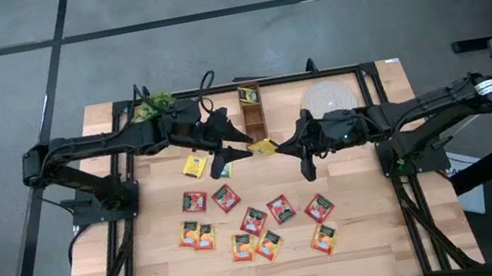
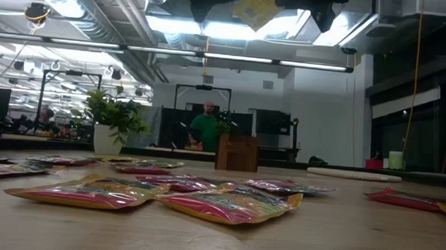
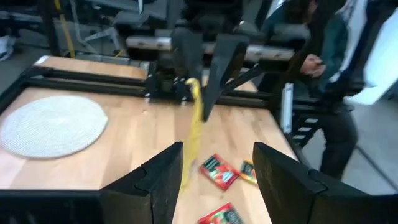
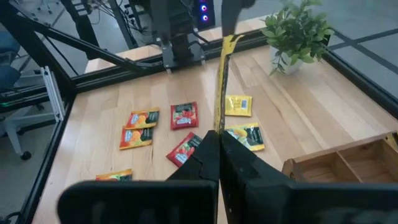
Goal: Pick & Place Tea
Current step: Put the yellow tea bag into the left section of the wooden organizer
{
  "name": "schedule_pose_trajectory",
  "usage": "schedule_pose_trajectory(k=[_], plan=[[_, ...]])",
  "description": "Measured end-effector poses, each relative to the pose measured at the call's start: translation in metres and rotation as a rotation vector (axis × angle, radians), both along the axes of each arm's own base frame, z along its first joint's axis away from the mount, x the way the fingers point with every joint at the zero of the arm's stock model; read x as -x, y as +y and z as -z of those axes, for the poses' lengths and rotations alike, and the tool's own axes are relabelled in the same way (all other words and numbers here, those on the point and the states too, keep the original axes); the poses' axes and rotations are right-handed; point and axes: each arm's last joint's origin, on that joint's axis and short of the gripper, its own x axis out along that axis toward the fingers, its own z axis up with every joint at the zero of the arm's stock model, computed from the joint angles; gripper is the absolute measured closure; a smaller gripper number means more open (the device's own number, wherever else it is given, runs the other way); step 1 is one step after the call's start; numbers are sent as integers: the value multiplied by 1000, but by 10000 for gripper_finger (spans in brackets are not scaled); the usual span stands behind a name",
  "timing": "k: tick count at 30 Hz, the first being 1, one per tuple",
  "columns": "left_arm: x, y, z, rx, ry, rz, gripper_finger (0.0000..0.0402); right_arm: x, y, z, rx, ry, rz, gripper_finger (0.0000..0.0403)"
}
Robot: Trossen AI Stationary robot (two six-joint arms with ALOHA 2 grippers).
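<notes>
Tea sachets (image 1: 255, 220) are lying scattered mid-bench, while one yellow sachet (image 1: 263, 146) is hanging in the air, pinched by the right gripper (image 1: 280, 144)'s pressed-together jaws. Left gripper (image 1: 239, 144) is sitting just beside it, jaws spread, front bench (image 1: 365, 239) edge staying bare.

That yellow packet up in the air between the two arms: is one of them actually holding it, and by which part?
Yes. The right gripper is shut on the yellow sachet, pinching its edge. The left gripper stands open around the opposite edge, not gripping it.
</notes>
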Motion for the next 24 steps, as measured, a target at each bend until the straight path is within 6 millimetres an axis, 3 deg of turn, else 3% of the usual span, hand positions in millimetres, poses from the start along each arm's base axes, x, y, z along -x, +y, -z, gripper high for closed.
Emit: schedule_pose_trajectory(k=[24], plan=[[0, -2, 2, -9, 25, -28, 219, -4, 1, -6, 22, -68, -71, 402]])
